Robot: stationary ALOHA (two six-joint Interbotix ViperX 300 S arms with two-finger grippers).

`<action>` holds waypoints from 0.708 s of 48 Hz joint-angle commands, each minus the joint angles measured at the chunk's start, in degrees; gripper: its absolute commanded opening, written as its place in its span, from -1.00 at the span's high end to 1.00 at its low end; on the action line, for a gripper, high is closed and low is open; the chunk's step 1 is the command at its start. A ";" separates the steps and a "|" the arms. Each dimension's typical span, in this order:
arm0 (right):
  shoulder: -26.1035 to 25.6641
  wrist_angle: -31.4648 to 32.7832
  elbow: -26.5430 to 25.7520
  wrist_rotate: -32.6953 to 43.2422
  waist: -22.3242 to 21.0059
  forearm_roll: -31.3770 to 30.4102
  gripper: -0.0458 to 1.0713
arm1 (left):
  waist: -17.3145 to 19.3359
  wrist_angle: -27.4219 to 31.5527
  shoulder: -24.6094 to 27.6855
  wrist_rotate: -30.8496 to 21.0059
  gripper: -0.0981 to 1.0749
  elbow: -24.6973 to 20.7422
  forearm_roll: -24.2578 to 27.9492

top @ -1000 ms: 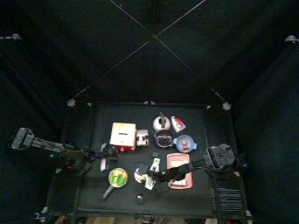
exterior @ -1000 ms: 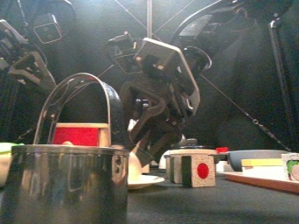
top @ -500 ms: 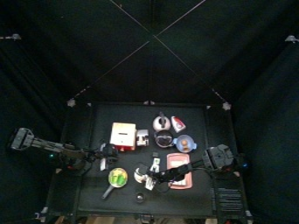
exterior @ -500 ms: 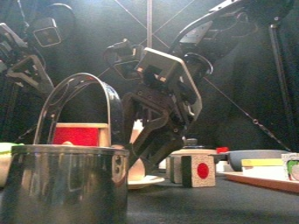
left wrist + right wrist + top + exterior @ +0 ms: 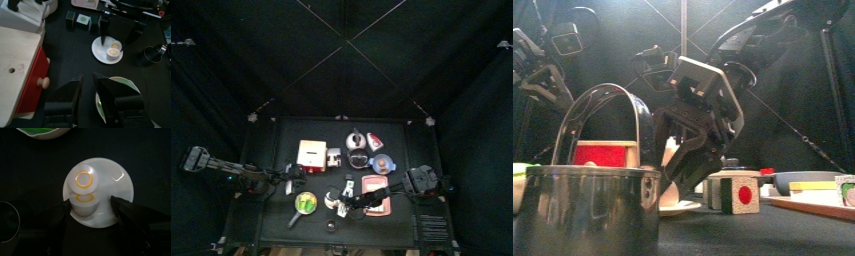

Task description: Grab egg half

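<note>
Two egg halves with yellow yolk rings lie on a small white plate (image 5: 117, 178). In the right wrist view my right gripper (image 5: 94, 212) is open, low over the plate, with one jaw on each side of the nearer egg half (image 5: 85, 200). The other egg half (image 5: 83, 179) lies just beyond it. In the top view the right gripper (image 5: 342, 202) is at the table's front middle. The left wrist view shows the plate (image 5: 99, 51), an egg half (image 5: 114, 50) and the right gripper's fingers (image 5: 104, 36) standing over it. My left gripper (image 5: 87, 82) rests to the left, open and empty.
A steel pot with a bail handle (image 5: 593, 215) stands large at the front edge. A green-yellow pan (image 5: 306, 204) lies left of the plate and a pink tray (image 5: 376, 184) right of it. A red and white box (image 5: 310, 152), a cube (image 5: 734, 190) and a blue bowl (image 5: 382, 162) stand behind.
My right gripper has come down slightly over the plate since a second ago, then held almost still. The left arm has not moved.
</note>
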 commanded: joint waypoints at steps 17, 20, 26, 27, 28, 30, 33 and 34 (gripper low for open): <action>-1.14 0.00 -0.88 -0.09 0.44 -0.62 -0.67 | 0.26 -0.44 0.09 0.09 -0.32 -0.62 -0.09; -1.14 0.00 -0.97 -0.09 0.44 -0.88 -0.59 | 0.18 -0.44 0.09 0.09 -0.32 -0.62 -0.09; -1.14 0.00 -0.97 -0.09 0.35 -0.97 -0.39 | 0.18 -0.44 0.09 0.09 -0.32 -0.62 -0.09; -1.14 0.00 -0.97 -0.09 0.35 -0.97 -0.37 | 0.18 -0.44 0.09 0.09 -0.32 -0.62 -0.09; -1.14 0.00 -0.97 -0.09 0.44 -0.97 -0.35 | 0.18 -0.44 0.09 0.09 -0.32 -0.62 -0.18; -1.23 0.09 -1.05 0.00 0.35 -0.97 -0.32 | 0.18 -0.44 0.09 0.09 -0.33 -0.62 -0.18; -1.58 0.18 -1.05 0.00 0.35 -0.97 -0.32 | 0.18 -0.44 0.09 0.09 -0.32 -0.62 -0.35; -1.67 0.18 -1.05 -0.09 0.35 -0.97 -0.32 | 0.18 -0.44 0.09 0.09 -0.32 -0.62 -0.35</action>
